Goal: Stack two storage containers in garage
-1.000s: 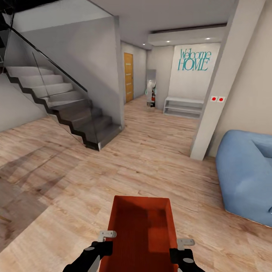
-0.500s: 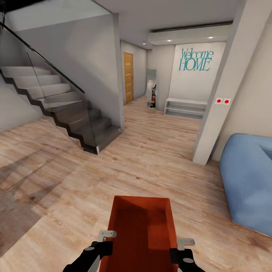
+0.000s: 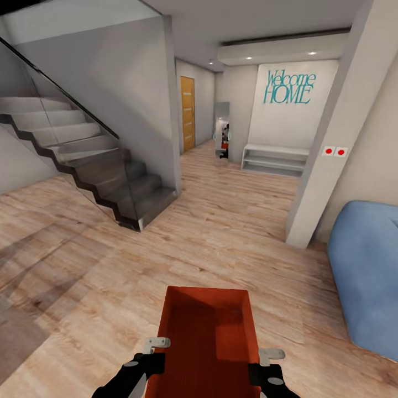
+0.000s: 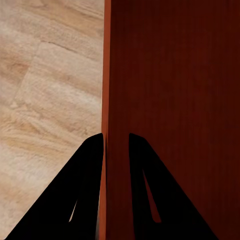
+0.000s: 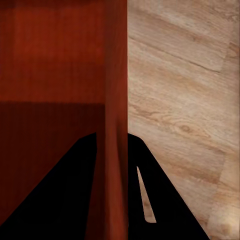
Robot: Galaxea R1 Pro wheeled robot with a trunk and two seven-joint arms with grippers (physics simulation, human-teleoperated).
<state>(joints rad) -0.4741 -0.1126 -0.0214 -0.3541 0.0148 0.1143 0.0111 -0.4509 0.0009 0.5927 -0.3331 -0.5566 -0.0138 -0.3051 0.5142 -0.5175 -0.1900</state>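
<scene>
Item: one orange-red rectangular open-top plastic storage container (image 3: 207,337), carried low in front of the robot, held between the two arms above a light wood plank floor (image 3: 221,232).

Left gripper (image 4: 116,142): jaws closed on the container's left long wall, one black finger outside the wall and one inside it; the wall edge runs straight out from between them.

Right gripper (image 5: 111,142): jaws closed on the right long wall in the same way, one finger on each face. The container's ribbed interior lies on the inner side of these jaws, bare planks on the outer side.

Surroundings, beyond the container's far end:
- dark grey staircase with glass balustrade (image 3: 105,171), ahead to the left
- orange wooden door (image 3: 188,113), down the hallway
- teal "Welcome HOME" wall lettering (image 3: 288,87) above a low white shelf bench (image 3: 275,159)
- white square pillar (image 3: 326,149) bearing two red round switches (image 3: 335,151)
- blue soft beanbag seat (image 3: 367,271), to the right
</scene>
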